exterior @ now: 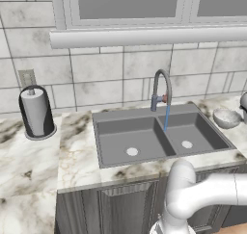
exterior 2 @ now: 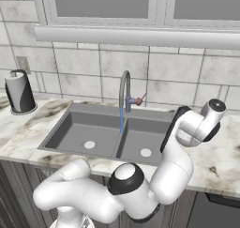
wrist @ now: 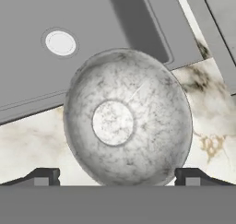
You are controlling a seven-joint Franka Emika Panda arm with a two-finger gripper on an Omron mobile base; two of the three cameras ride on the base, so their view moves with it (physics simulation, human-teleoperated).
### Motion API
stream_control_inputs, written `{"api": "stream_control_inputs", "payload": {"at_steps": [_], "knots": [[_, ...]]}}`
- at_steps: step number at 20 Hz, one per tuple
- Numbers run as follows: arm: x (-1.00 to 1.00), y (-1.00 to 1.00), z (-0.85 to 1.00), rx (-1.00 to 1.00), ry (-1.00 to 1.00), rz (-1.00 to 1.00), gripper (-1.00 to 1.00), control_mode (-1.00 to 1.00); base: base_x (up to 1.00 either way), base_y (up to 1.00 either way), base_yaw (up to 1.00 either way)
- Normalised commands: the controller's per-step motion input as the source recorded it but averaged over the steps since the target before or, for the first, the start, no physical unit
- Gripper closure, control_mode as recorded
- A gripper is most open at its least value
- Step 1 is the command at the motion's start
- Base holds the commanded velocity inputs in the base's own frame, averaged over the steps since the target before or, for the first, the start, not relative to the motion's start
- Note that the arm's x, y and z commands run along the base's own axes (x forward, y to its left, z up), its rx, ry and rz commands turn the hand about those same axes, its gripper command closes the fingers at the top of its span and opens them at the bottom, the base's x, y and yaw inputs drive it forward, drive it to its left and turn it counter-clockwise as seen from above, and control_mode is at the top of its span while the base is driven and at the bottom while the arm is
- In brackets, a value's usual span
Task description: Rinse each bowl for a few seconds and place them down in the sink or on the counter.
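The mottled grey-white bowl point(wrist: 127, 118) sits upright on the marble bench point(wrist: 37, 147), just beside the right edge of the sink point(exterior: 161, 136), and in my hand view it lies directly under the tool point(wrist: 116, 177) with one finger tip showing on either side of its near rim. The tool is released, its jaws spread wide and clear of the bowl, so as I read it the step in hand is the pickup. I judge a rim grasp safest: I would shift so that one finger drops inside the bowl and the other outside its wall, since the bowl looks nearly as wide as the spread of the jaws and straddling it whole leaves little margin. I would come down straight, close gently, and check the bowl does not tip or skid across the smooth bench before I lift. Beyond it, the faucet point(exterior: 161, 89) is running, its blue stream point(exterior: 166, 116) falling into the right basin near the divider, so the carry is short: up over the sink lip, then under the stream. In the left base view the bowl shows at the far right of the bench with my own hand point(exterior: 244, 102) close by, so I would lift clear before swinging.
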Motion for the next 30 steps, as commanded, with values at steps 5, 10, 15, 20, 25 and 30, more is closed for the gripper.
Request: {"api": "stream_control_inputs", "payload": {"at_steps": [5,10,15,20,25,30], "knots": [[-0.01,-0.02,0.21,0.01,0.00,-0.22,-1.00,-1.00,0.00,0.00,0.00],[0.00,-0.02,0.21,0.01,0.00,-0.22,-1.00,-1.00,0.00,0.00,0.00],[0.00,-0.01,0.17,0.00,0.01,-0.23,-1.00,-1.00,0.00,0.00,0.00],[0.00,-0.01,0.16,0.00,0.02,-0.23,-1.00,-1.00,0.00,0.00,0.00],[-0.03,-0.06,0.12,0.00,0.01,-0.20,-1.00,-1.00,0.00,0.00,0.00],[-0.18,-0.21,0.08,-0.02,0.00,-0.12,-1.00,-1.00,0.00,0.00,0.00]]}}
